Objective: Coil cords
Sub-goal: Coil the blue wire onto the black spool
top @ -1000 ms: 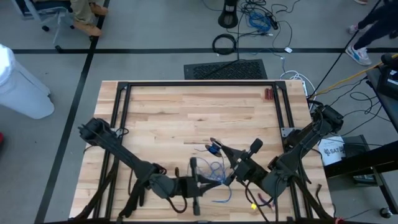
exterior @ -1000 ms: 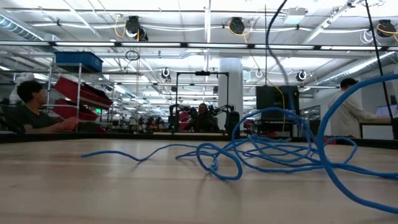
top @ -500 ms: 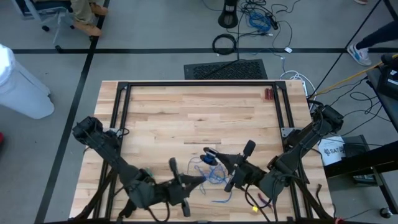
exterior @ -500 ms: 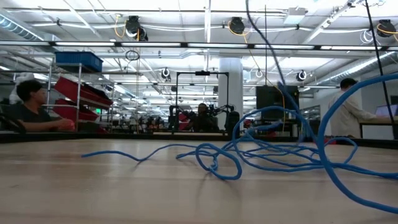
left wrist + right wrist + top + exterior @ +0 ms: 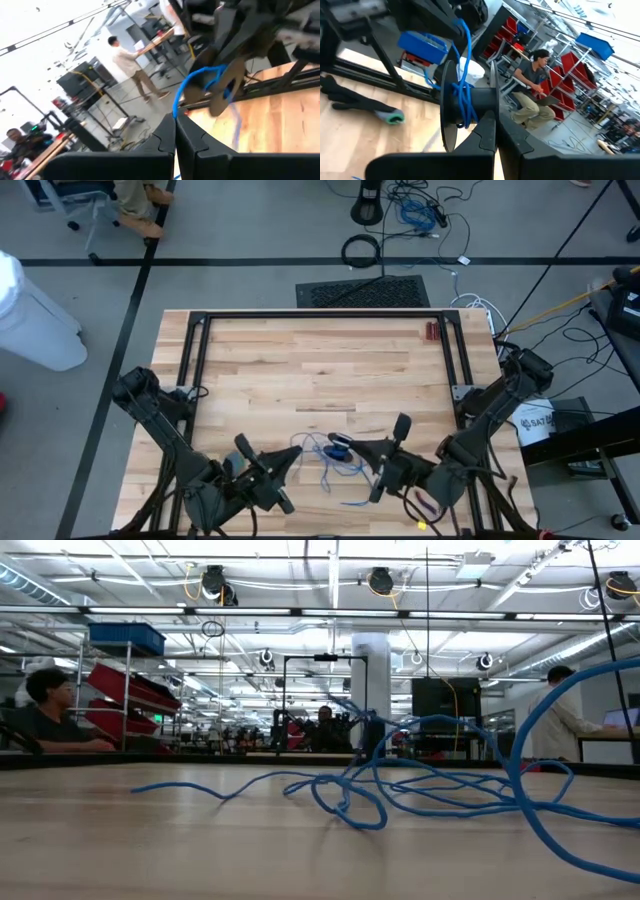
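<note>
A pale wooden table (image 5: 320,370) inside a black frame stands on a grey floor strewn with cables, and a large black cable ring (image 5: 361,250) lies on the floor beyond it. In the high view both arms reach in over the table's left and right sides: the left gripper (image 5: 292,457) points at the loose blue cord (image 5: 335,462), which lies tangled between the two grippers, and the right gripper (image 5: 347,448) sits at a small dark spool (image 5: 338,445). The low view looks level across the table into a workshop hall with shelves and a seated person (image 5: 50,718) at one side; the cord (image 5: 420,790) sprawls in loops on the wood, one strand rising off the surface. In the left wrist view the left gripper (image 5: 175,134) has its fingers pressed together with a blue strand coming up from between them, and the spool (image 5: 225,85) with wound cord shows beyond. In the right wrist view the right gripper (image 5: 492,127) is clamped on the spool (image 5: 465,102), blue cord (image 5: 462,85) wrapped round its hub.
</note>
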